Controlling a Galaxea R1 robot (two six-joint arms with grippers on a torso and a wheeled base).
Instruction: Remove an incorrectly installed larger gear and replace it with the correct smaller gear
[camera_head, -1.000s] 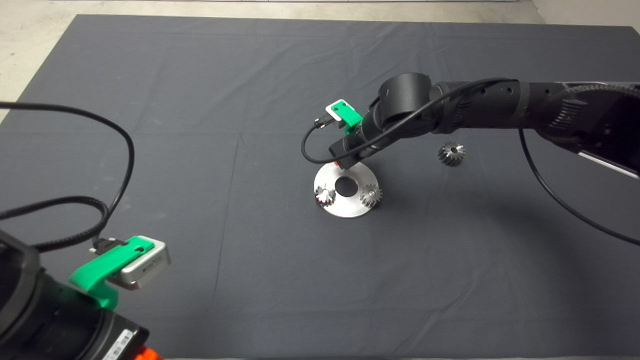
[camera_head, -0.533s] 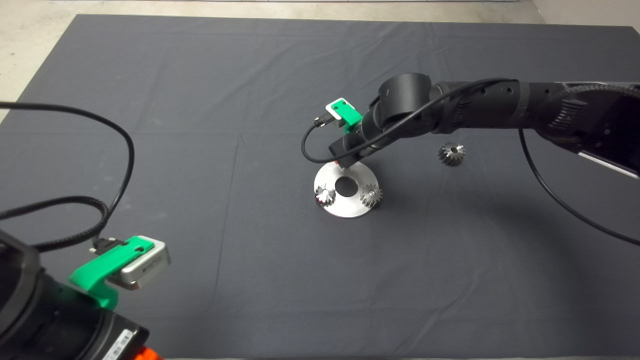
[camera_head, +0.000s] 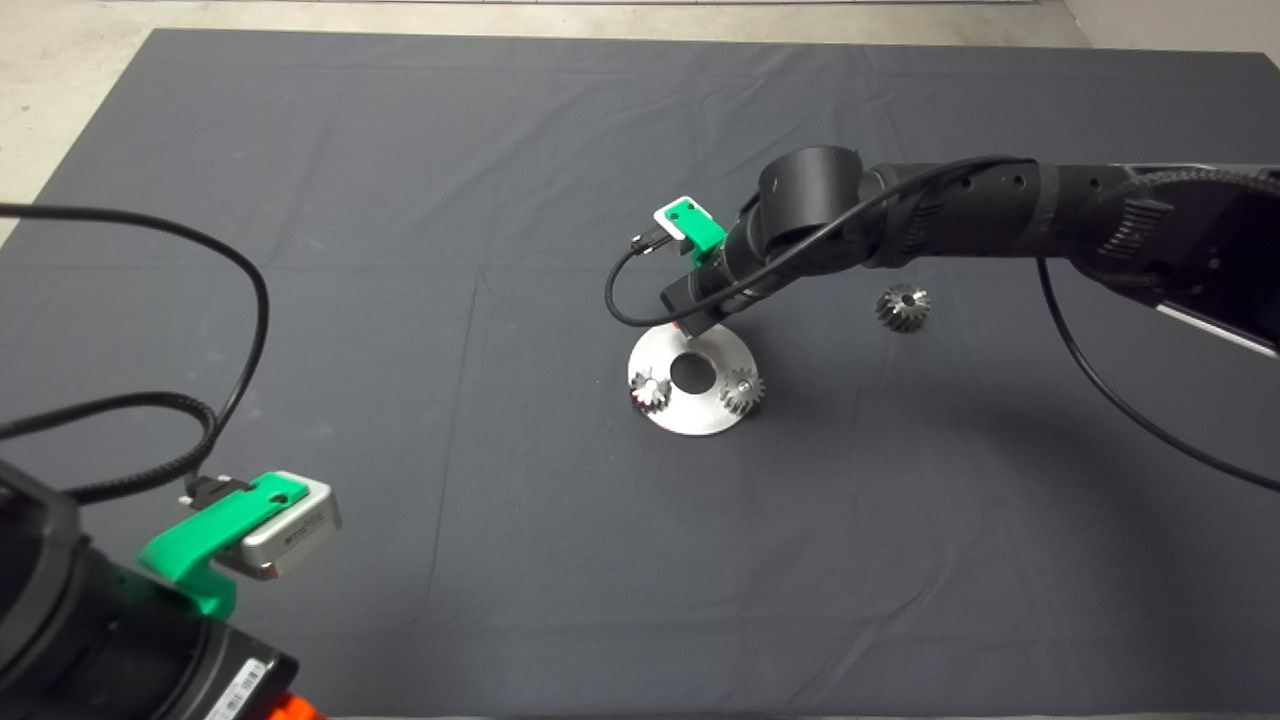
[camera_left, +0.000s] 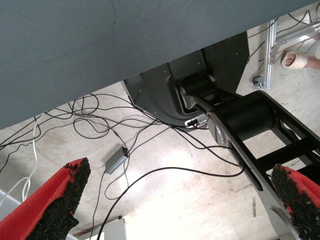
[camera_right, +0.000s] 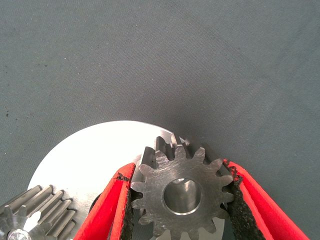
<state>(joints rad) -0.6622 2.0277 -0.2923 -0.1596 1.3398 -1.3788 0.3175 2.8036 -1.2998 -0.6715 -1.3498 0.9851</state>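
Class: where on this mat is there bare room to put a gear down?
Free: the mat left of the plate, out to the parked left tool, and the wide strip on the plate's near side. Crowded: the plate, bearing two small gears, with the right tool shut on the smaller gear at its far rim; the larger gear lies to its right.

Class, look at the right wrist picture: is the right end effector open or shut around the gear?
Shut. In the right wrist view, both black pads of the right end effector press against opposite teeth of the smaller gear above the silver disc.
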